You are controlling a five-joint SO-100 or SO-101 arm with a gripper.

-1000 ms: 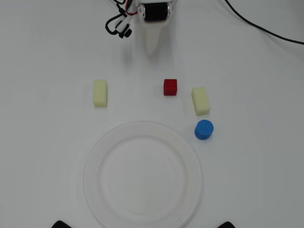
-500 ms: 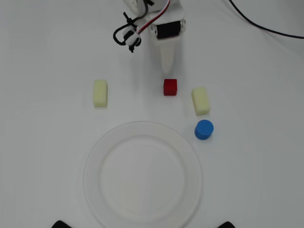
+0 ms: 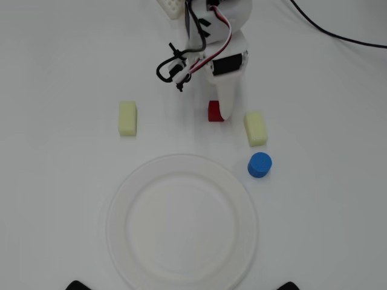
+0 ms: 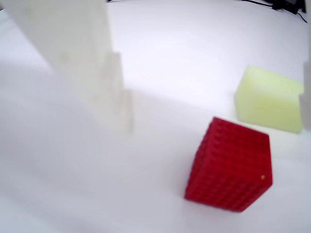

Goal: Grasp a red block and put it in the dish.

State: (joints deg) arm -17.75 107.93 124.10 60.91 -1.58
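Fingers [image 3: 222, 112] stood spread around the red block [image 4: 229, 166] on the worktop [image 3: 60, 193], not yet clamped.

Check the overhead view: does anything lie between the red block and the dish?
No. In the overhead view the stretch between the red block and the dish rim is bare white table; the yellow blocks and blue cylinder sit off to the sides.

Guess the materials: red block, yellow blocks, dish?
Red block: probably 3D-printed plastic, matte, with a fine ribbed grid texture on its faces in the wrist view. Yellow block: looks like soft foam or matte plastic, smooth with rounded edges; can't tell which. Dish: thin white plastic or paper, slightly translucent rim.
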